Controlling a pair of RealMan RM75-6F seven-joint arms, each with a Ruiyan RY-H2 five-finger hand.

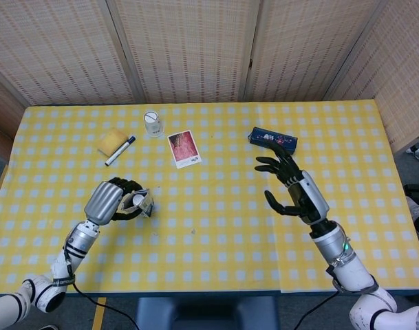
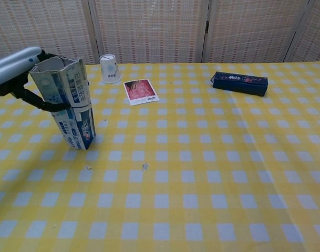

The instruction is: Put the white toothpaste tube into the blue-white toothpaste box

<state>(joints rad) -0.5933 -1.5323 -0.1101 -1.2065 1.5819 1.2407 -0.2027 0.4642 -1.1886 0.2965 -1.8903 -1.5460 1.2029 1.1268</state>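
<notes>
Left hand [image 1: 111, 201] grips the blue-white toothpaste box [image 2: 68, 110], fingers wrapped round its upper part, box upright with its bottom end at or just above the desk [image 2: 212, 173]. White toothpaste tube [image 1: 137, 200] sits inside the box, its end showing in the open top. Right hand [image 1: 296, 190] is raised above the desk, fingers spread, holding nothing.
</notes>
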